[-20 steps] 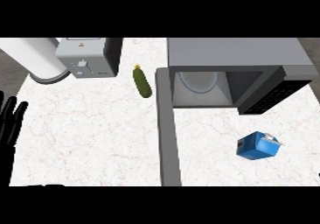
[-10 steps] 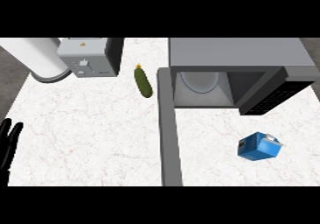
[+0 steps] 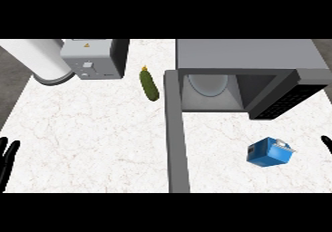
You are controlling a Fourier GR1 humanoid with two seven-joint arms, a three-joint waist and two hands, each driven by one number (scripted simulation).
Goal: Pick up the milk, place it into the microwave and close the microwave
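Head view: blue milk carton (image 3: 269,152) lies on the counter (image 3: 95,127) before the open microwave (image 3: 242,72) — left hand (image 3: 4,158) open, holding nothing; right hand's (image 3: 330,144) state cannot be told.

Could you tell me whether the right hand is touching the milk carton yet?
Apart. The head view shows bare counter between the right hand and the milk carton.

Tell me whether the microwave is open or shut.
Open: the microwave door swings out over the counter, showing its inside.
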